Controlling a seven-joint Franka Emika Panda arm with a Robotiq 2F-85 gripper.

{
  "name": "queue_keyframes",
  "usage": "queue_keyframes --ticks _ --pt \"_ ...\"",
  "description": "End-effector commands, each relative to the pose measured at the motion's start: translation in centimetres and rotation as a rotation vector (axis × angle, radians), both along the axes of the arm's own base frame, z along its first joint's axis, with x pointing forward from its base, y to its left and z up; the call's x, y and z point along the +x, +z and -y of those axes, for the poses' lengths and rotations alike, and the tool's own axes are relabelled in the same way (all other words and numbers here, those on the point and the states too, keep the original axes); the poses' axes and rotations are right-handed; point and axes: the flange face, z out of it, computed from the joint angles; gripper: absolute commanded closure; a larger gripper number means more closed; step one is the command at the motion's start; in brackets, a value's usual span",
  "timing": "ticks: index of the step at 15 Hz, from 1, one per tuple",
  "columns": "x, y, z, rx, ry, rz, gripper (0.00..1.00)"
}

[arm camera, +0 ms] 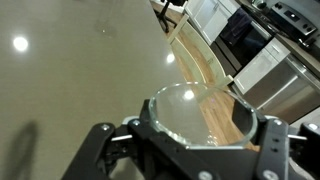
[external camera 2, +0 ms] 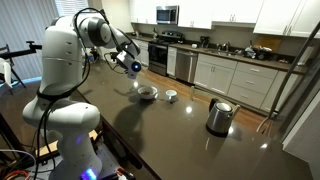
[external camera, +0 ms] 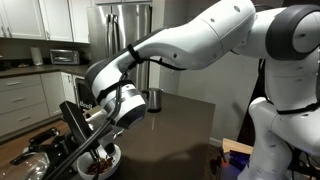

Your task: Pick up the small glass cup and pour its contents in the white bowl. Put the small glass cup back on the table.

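fingers (arm camera: 148, 118) grip the small glass cup (arm camera: 195, 112) off to the side of the white bowl (external camera 2: 148, 97).

Both exterior views face the kitchen cabinets (external camera 2: 235, 70) across the table (external camera 2: 190, 150) and share the kettle (external camera: 153, 99), while the wrist view looks out across the tabletop.

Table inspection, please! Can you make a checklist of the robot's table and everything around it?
Surface: dark brown table, glossy.
Job's things: small glass cup held up in the jaws; white bowl on the table near it.
Clutter: steel kettle; small pale dish beside the bowl.
Grippers: gripper shut on the small glass cup.
Cables: black ones along the arm, thin wires by the robot's base.
Surroundings: kitchen counter, white cabinets, stove, fridge.
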Motion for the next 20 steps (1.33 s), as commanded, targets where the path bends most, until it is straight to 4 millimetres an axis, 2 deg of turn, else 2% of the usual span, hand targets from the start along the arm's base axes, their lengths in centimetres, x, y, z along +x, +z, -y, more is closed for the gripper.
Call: queue_keyframes --ticks 1,8,16,20 --pt "-0.6 -0.7 0.1 0.097 0.017 -0.037 0.43" --pt "-2.2 -4.3 -0.7 0.128 0.029 -0.129 0.43" --pt "-5.6 -6.5 -1.0 0.196 -0.153 -0.130 0.43" --pt "-7.7 -8.2 -1.2 0.221 -0.215 -0.130 0.43"
